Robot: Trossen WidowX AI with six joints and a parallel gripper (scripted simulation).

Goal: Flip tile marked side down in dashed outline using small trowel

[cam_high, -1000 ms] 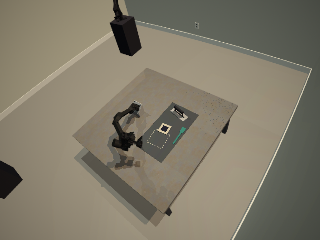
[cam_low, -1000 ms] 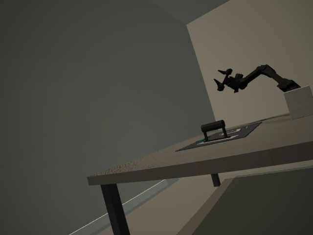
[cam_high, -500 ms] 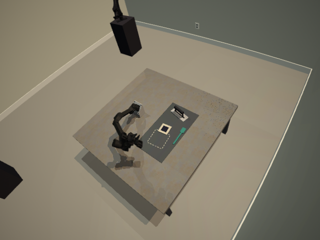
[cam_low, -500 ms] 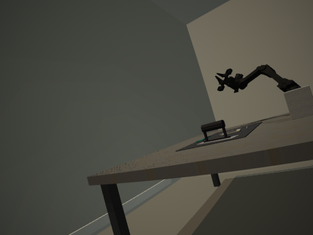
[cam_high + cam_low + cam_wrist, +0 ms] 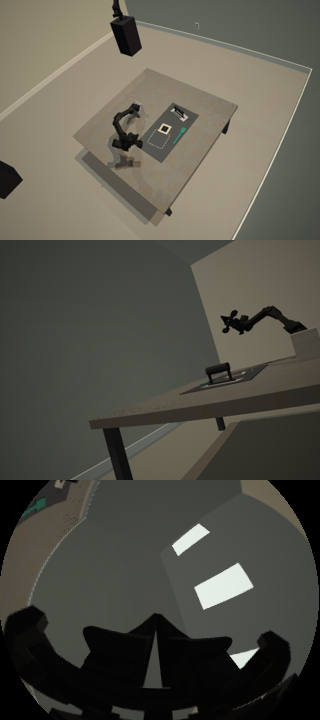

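My gripper [image 5: 141, 143] [image 5: 222, 316] [image 5: 156, 616] is shut and empty, raised high beside the mat [image 5: 160, 157] [image 5: 254, 375]. A cream tile [image 5: 160, 130] [image 5: 240, 374] with a dark square on its upper face lies flat on the mat. It covers part of one edge of the dashed outline [image 5: 161, 148] and lies mostly outside it. A trowel [image 5: 178, 110] [image 5: 217, 368] with a pale flat plate and a raised black handle stands at one end of the mat. A green tool [image 5: 183, 130] [image 5: 206, 383] [image 5: 38, 505] with a square blade and a long thin handle lies along the mat's side.
The table [image 5: 199, 160] [image 5: 178, 400] bears the mat. A pale block [image 5: 139, 105] [image 5: 306, 345] stands under the arm's base. A dark pedestal [image 5: 127, 37] with another arm stands beyond the table, and another dark block [image 5: 7, 179] is at the left edge of the top view.
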